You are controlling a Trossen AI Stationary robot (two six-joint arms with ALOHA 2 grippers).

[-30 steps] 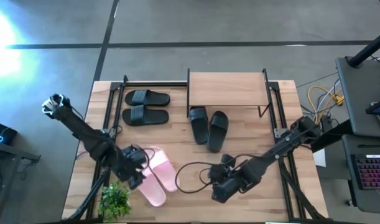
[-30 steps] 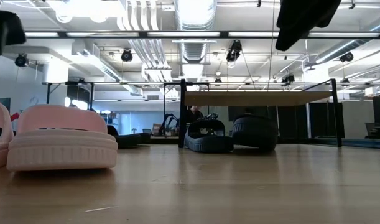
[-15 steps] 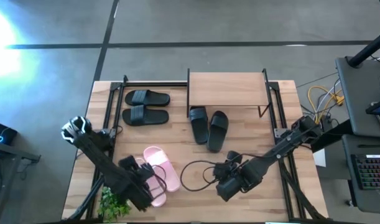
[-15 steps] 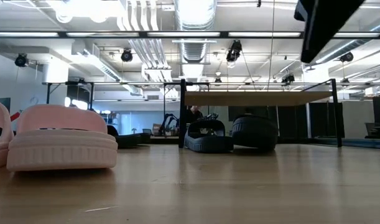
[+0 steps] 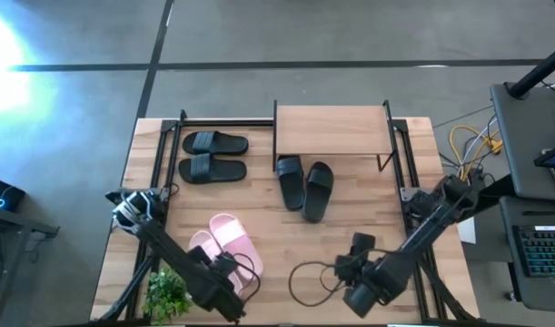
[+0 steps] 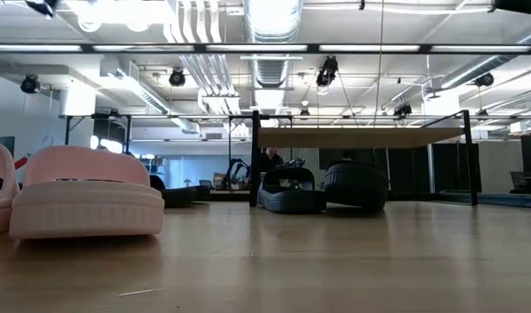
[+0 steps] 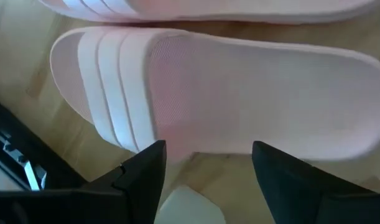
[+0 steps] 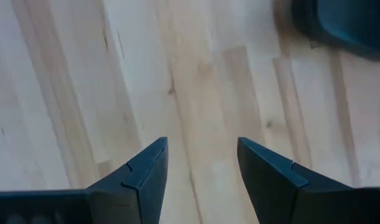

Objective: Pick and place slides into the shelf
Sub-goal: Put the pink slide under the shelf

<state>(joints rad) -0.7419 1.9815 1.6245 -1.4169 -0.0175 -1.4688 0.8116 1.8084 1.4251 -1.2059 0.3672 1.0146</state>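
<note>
Along the desk's (image 5: 350,232) near edge the left gripper (image 7: 205,163) is hanging with fingers apart, empty, over one of the two pale pink slides (image 5: 233,243), partly hidden by that arm, while the right gripper (image 8: 199,163) is hovering with fingers apart over bare wood. Farther back two black slides (image 5: 305,186) are lying just before the shelf (image 5: 332,131) at the far edge. Two more black slides (image 5: 213,155) are sitting in the far left corner.

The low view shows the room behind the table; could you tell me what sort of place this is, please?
Probably an open-plan lab or workshop: exposed ceiling ducts, strip lights, and a keyboard beside the table.
</note>
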